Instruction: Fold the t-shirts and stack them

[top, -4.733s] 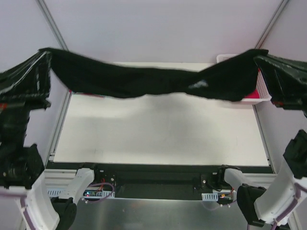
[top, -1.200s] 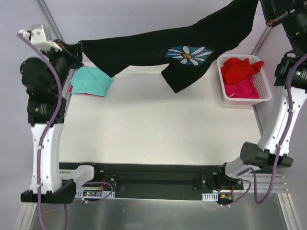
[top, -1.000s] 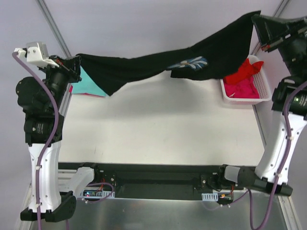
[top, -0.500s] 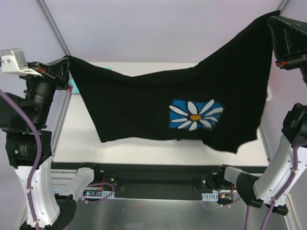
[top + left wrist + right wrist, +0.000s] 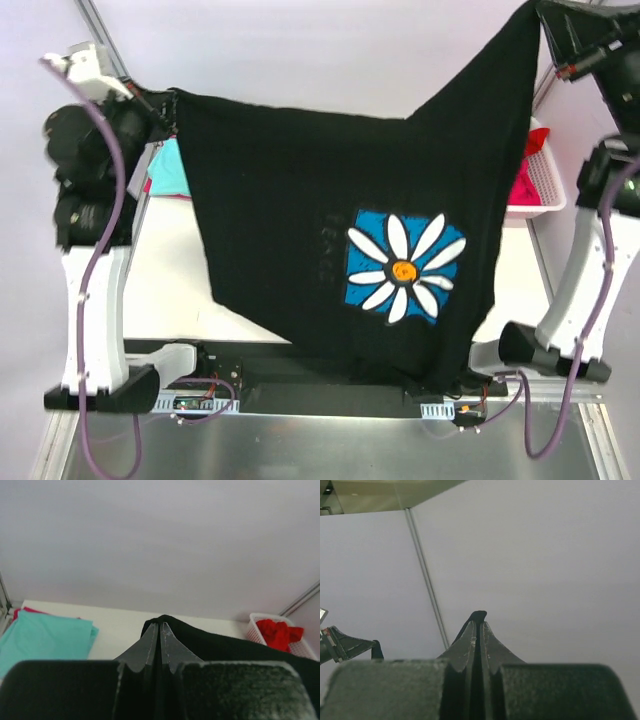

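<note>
You're pinching the black t-shirt [image 5: 300, 200] with both tools: your left gripper [image 5: 168, 103] is clamping one corner at the upper left of the frame, and your right gripper [image 5: 545, 18] is clamping another, higher, at the upper right. The shirt is hanging spread across the middle, its flower print [image 5: 405, 268] showing centre right. The teal t-shirt [image 5: 45, 637] is lying flat at the left, and the red t-shirt [image 5: 277, 632] is sitting in the white basket [image 5: 552, 190] at the right

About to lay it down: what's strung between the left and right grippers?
Only the black t-shirt, spread from the left gripper to the right gripper, as the top view shows.
</note>
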You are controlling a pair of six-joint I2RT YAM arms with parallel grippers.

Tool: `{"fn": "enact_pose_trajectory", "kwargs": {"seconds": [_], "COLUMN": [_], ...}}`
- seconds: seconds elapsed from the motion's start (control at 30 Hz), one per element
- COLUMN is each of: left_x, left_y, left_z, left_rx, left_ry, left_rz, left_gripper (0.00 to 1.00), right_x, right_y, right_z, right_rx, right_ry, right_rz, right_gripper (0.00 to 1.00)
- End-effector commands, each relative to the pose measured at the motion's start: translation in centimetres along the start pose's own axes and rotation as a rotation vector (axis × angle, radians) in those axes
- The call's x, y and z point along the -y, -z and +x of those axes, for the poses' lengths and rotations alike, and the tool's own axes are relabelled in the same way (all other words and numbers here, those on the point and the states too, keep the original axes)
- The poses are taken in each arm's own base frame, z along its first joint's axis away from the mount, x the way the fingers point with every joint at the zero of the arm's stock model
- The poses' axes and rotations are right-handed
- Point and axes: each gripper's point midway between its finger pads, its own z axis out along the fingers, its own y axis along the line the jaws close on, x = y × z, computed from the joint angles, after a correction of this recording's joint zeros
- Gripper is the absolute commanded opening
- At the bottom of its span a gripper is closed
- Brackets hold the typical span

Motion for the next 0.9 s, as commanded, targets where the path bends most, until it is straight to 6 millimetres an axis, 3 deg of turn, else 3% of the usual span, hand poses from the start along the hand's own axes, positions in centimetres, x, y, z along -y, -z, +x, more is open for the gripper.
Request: {"fn": "enact_pose_trajectory", "kwargs": {"seconds": [0.0, 0.07, 0.1, 0.13, 0.17, 0.2, 0.23, 0.27, 0.3, 0.33, 0.37, 0.4, 0.5, 0.57, 0.7, 0.77, 0.8, 0.83, 0.87], "left_x": [-1.8, -2.2, -2.9, -3.1, -2.8, -3.5, -3.6, -3.0, -3.4, -3.2, -2.3, -2.2, -1.0, -0.5, 1.3, 1.5, 1.9, 1.3, 1.3], "left_y": [-6.0, -8.0, -10.0, -11.0, -11.9, -14.0, -15.0, -15.8, -17.4, -18.0, -18.2, -18.9, -18.8, -18.3, -15.5, -14.7, -13.4, -13.3, -12.9], "left_z": [3.7, 4.3, 6.0, 6.5, 5.8, 7.5, 7.7, 6.0, 7.3, 6.9, 4.9, 5.1, 2.9, 2.3, 0.2, 0.7, -0.3, 1.2, 1.3], "left_rx": [-0.061, -0.066, -0.104, -0.112, -0.092, -0.128, -0.131, -0.096, -0.122, -0.113, -0.07, -0.073, -0.028, -0.017, 0.026, 0.017, 0.04, 0.016, 0.018], "left_ry": [0.033, 0.039, 0.046, 0.05, 0.051, 0.058, 0.061, 0.058, 0.063, 0.065, 0.063, 0.065, 0.066, 0.066, 0.051, 0.045, 0.039, 0.037, 0.029], "left_rz": [-0.008, -0.004, -0.01, -0.007, 0.007, 0.006, 0.01, 0.03, 0.031, 0.045, 0.071, 0.079, 0.113, 0.122, 0.147, 0.141, 0.144, 0.129, 0.128], "left_gripper": [0.0, 0.0, 0.0, 0.0, 0.0, 0.0, 0.0, 0.0, 0.0, 0.0, 0.0, 0.0, 0.0, 0.0, 0.0, 0.0, 0.0, 0.0, 0.0], "right_x": [6.8, 10.0, 11.1, 12.0, 12.1, 14.7, 15.3, 16.2, 17.3, 17.6, 17.8, 17.8, 17.3, 15.8, 13.0, 11.8, 11.6, 11.2, 10.8], "right_y": [-2.7, -4.1, -4.6, -5.1, -5.6, -6.3, -6.7, -7.1, -7.5, -7.8, -8.0, -8.1, -8.3, -8.2, -7.6, -7.2, -7.0, -6.8, -6.3], "right_z": [2.9, 4.4, 4.9, 5.3, 4.8, 6.7, 6.8, 7.1, 7.7, 7.5, 7.4, 7.4, 7.0, 5.8, 3.4, 3.1, 3.3, 3.5, 4.5], "right_rx": [-0.011, -0.028, -0.03, -0.027, -0.01, -0.022, -0.01, 0.001, 0.008, 0.029, 0.043, 0.051, 0.068, 0.083, 0.108, 0.093, 0.082, 0.074, 0.038], "right_ry": [-0.027, -0.042, -0.048, -0.057, -0.055, -0.084, -0.085, -0.102, -0.107, -0.1, -0.113, -0.114, -0.091, -0.063, -0.006, 0.004, 0.0, -0.01, -0.037], "right_rz": [0.035, 0.048, 0.05, 0.048, 0.031, 0.044, 0.037, 0.039, 0.037, 0.023, 0.021, 0.013, -0.005, -0.024, -0.047, -0.054, -0.058, -0.068, -0.075], "right_gripper": [0.0, 0.0, 0.0, 0.01, 0.0, 0.0, 0.0, 0.0, 0.0, 0.0, 0.0, 0.0, 0.0, 0.0, 0.0, 0.0, 0.0, 0.0, 0.0]}}
